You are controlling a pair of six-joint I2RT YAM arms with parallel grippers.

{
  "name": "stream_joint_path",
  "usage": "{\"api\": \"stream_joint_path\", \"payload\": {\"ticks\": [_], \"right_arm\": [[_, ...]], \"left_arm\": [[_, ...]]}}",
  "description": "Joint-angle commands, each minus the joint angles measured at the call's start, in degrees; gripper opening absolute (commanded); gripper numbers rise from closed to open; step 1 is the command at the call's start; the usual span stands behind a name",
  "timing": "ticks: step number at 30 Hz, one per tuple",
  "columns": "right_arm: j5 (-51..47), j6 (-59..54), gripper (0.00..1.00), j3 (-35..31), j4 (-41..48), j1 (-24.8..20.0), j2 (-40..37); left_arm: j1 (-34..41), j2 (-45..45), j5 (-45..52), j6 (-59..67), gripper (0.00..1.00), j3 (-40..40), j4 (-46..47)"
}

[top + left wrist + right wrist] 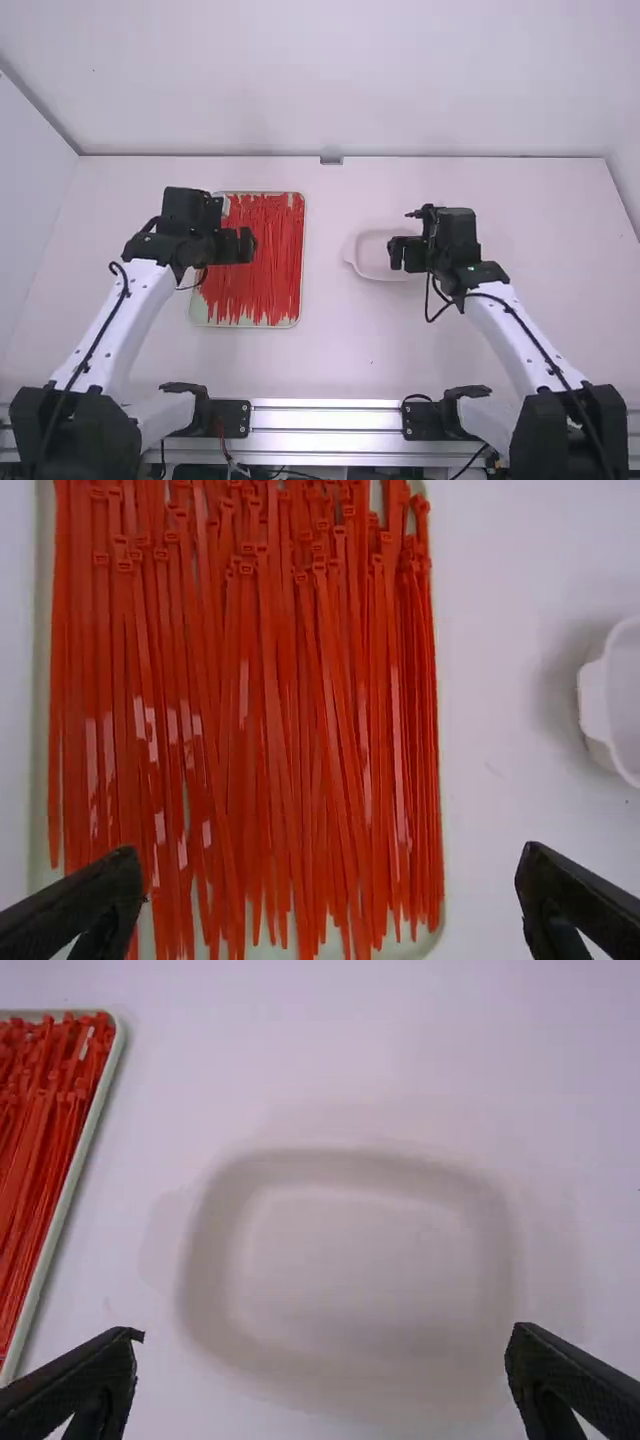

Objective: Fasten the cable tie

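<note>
Status: task at pick stage, no tie fastened or lifted yet. The cable ties (262,258) lie as a dense orange bundle, approx. parallel, in a shallow pale tray (245,324) on the tabletop (380,350), left of centre. The left hand (243,246) hangs over the tray w/ both fingers spread wide and nothing between them. In the left wrist view the left hand (325,908) straddles almost the full width of the bundle (250,730), so the opening is far wider than one tie needs; judgement: this is an approach pos., not a grasp pos. The ties overlap and touch along their length – singling out one will likely call for a narrower opening and a low, edge-on entry, else several may lift together. The right hand (396,255) hangs over a white dish (365,252) just right of the tray, also open and empty. In the right wrist view its fingers frame the dish (350,1270), w/ the tray rim (85,1150) off to one side. Judgement: the right arm waits there to take the tie's free end – threading tail into head needs both hands.
</note>
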State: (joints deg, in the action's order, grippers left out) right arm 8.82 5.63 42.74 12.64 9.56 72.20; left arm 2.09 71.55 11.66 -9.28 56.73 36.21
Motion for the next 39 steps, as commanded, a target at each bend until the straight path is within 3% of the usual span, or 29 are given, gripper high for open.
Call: {"api": "stream_joint_path", "payload": {"ticks": [1, 28, 39], "right_arm": [[0.15, 0.37, 0.99, 2.29, 0.19, -0.31, 0.72], [0.15, -1.11, 1.00, 2.29, -0.42, -0.22, 0.79], [0.09, -1.16, 1.00, 2.29, -0.61, -0.28, 0.79]], "left_arm": [[0.17, 0.54, 0.91, -0.35, 0.99, 1.68, 0.40], [0.22, 0.59, 0.70, 0.09, 0.99, 1.70, -1.97], [0.85, 5.70, -0.72, 2.60, 0.99, 2.32, -6.58]]}}
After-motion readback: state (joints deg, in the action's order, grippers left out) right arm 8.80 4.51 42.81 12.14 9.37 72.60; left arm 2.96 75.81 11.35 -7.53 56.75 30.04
